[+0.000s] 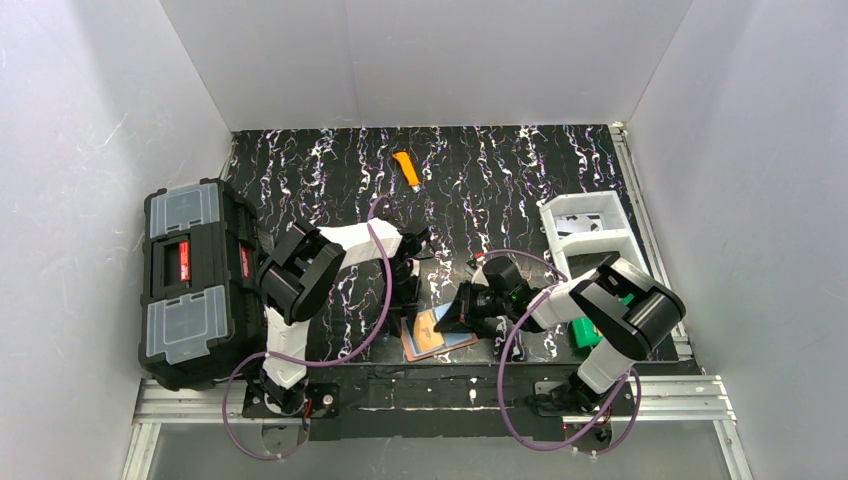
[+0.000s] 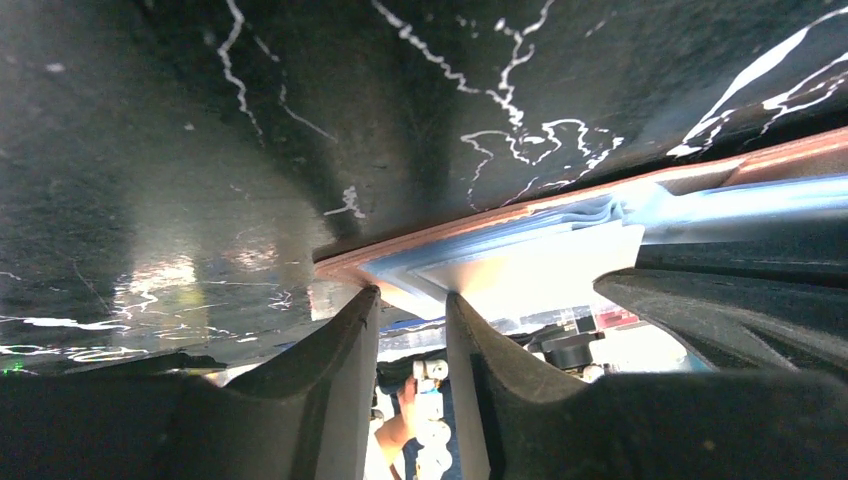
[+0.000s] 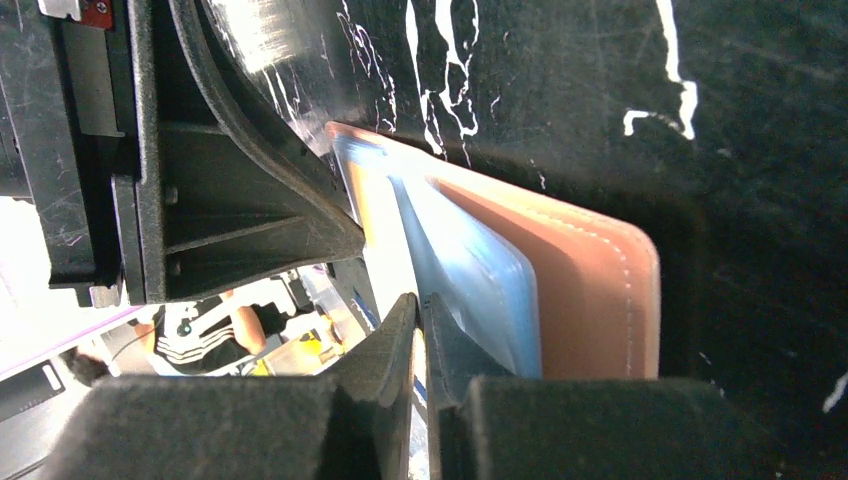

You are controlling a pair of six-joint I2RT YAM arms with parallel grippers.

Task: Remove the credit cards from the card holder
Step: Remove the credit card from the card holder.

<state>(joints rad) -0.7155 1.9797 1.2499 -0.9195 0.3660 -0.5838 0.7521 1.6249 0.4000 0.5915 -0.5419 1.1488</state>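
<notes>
1. Down at the near edge of the table (image 1: 520, 170), between the two arms, lies the card holder (image 3: 600, 290). It is brown with a stitched rim and rests on the black, white-veined top.
2. A card is poking out of it. The holder's pale blue lining spreads across its open face, and the orange-tan card (image 1: 427, 335) shows just beside it. The card is partly out and partly tucked in.
3. Right tool (image 3: 420, 298) is right on the card, coming in from the holder's right side. Its fingers are drawn almost together, with only a hairline slit between them. The orange-tan card's edge runs straight into that slit, so it reads as a pinch on that card.
4. Left tool (image 2: 410, 295) is at the holder's opposite, left edge. Its fingers stand a little apart, with background showing through the gap and nothing caught between them. The tips are set against the holder's corner.
5. In the left wrist view that corner shows edge-on, a brown layer with blue beneath it. One dark finger of the other tool looms just beyond.
6. Moving outward, a big black toolbox (image 1: 195, 285) with clear lid compartments sits at the table's left side, well apart from the holder.
7. Far back near the rear wall lies an orange utility knife (image 1: 407, 170), alone on the marbled surface.
8. Over on the right, behind the right arm, stands a white bin (image 1: 590, 228). A green object (image 1: 583, 335) peeks out beside that arm's elbow, mostly hidden, and I cannot tell what it is.
9. White walls (image 1: 430, 60) close in the table on three sides.
</notes>
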